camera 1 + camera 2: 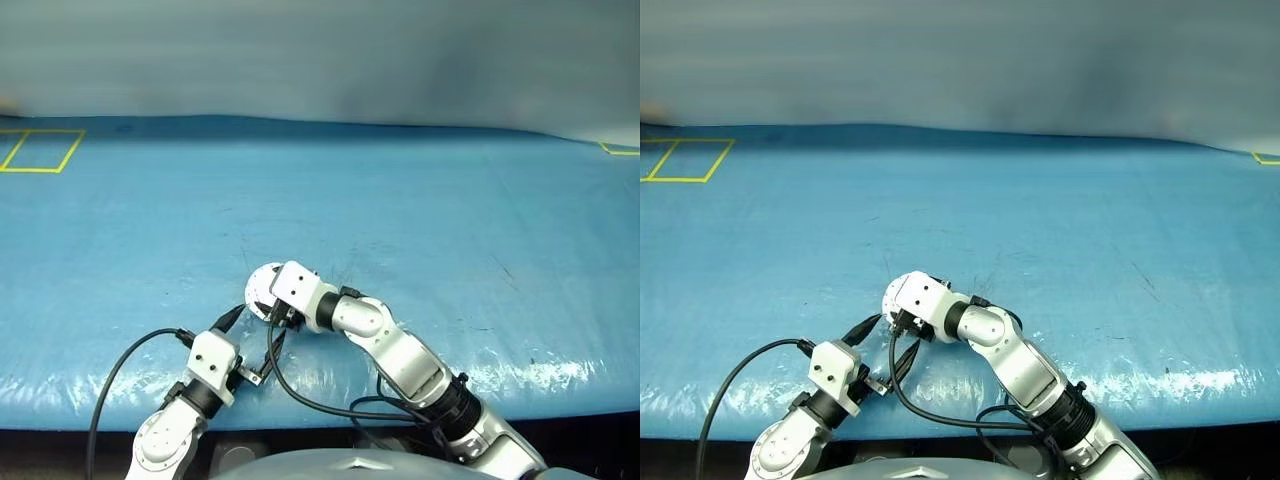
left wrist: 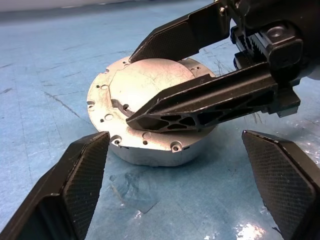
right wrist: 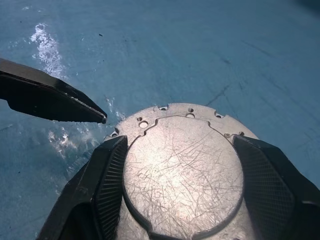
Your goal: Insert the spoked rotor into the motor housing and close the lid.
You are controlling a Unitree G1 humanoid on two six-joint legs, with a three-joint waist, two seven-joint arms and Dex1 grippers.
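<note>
Fingers of right gripper clasp lid; left gripper fingers spread, empty.

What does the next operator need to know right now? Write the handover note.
Left gripper: open, empty, poised just short of the motor housing.
Right gripper: fingers on either side of the lid, closed against its edge.
Housing stands on the blue table near the front edge; the lid lies plain face up on top of it.
Spoked rotor: presumably inside, hidden by the lid.
Left: check that the lid sits flush, release, withdraw both arms.
</note>
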